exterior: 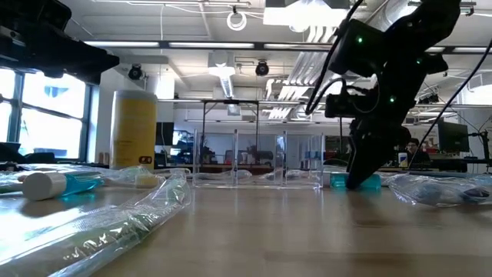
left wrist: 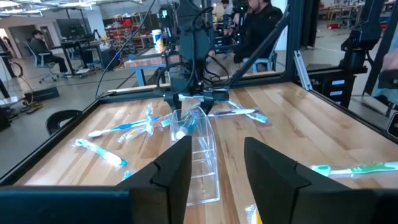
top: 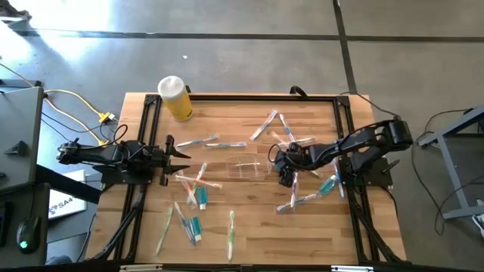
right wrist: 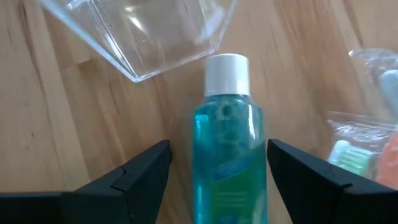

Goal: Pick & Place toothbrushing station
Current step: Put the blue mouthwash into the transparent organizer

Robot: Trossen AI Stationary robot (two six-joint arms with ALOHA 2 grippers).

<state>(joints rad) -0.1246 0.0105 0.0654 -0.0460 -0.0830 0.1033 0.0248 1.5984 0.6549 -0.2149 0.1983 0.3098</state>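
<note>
Wooden slatted table (top: 249,227) with a black frame, standing on a grey concrete floor; beyond it in the low view, an open workshop with glass partitions, ceiling lights, desks and seated people.

Two dark arms. Left gripper (top: 184,154) hanging over the table's left side, pointed toward the middle, fingers (left wrist: 174,171) spread with nothing between them. Right gripper (top: 286,177) down at the table right of centre, fingers (right wrist: 137,171) wide apart on either side of a small teal bottle with a white cap (right wrist: 227,137), lying flat just beside the container; contact with the bottle cannot be told.

One yellow bottle (top: 176,98) with a white cap, upright at the far left corner.

One clear container (top: 246,167) near the table's centre, between the two grippers, apparently empty.

Toothbrushes (top: 204,142) in clear wrappers, roughly a dozen, exact count unclear: one cluster far right of centre (top: 281,132), another left of centre and toward the near edge (top: 198,185), one green one alone near the front (top: 231,230).

Short teal tubes, at least three: two on the near left (top: 195,225), one by the right arm (top: 327,186).
</note>
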